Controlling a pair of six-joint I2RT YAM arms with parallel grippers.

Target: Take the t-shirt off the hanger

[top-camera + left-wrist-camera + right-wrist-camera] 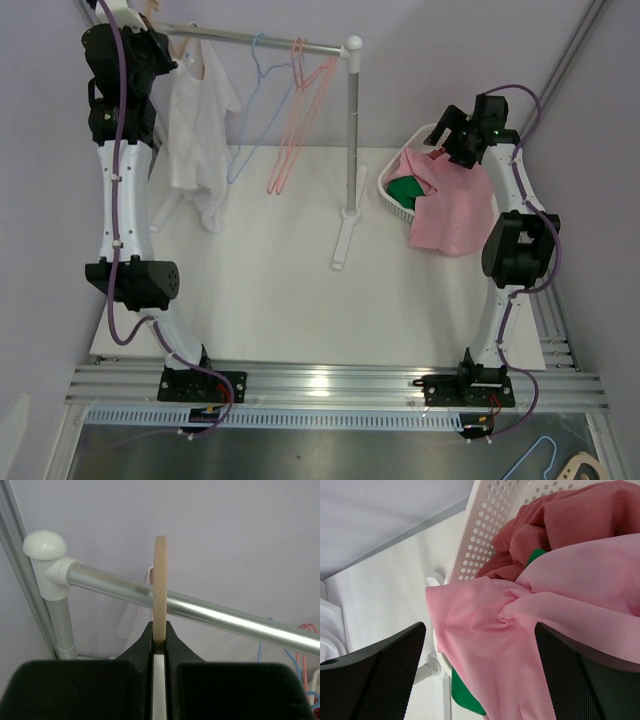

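Note:
A white t-shirt [198, 130] hangs from the left end of the silver rail [270, 42] of a clothes rack. My left gripper [165, 45] is raised to the rail beside the shirt's top. In the left wrist view it [159, 630] is shut on the flat beige hanger [160, 585], whose edge stands upright across the rail [225, 615]. My right gripper [445, 135] is open and empty above the pink garment [545, 605] in the basket, fingers [380, 670] wide apart. A bit of the white shirt shows in the right wrist view [330, 630].
A white perforated basket [400, 165] at the right holds pink [450, 210], red [560, 520] and green [405, 190] clothes. A blue hanger [250, 110] and pink hangers [300, 110] hang bare on the rail. The rack's right pole [351, 130] stands mid-table.

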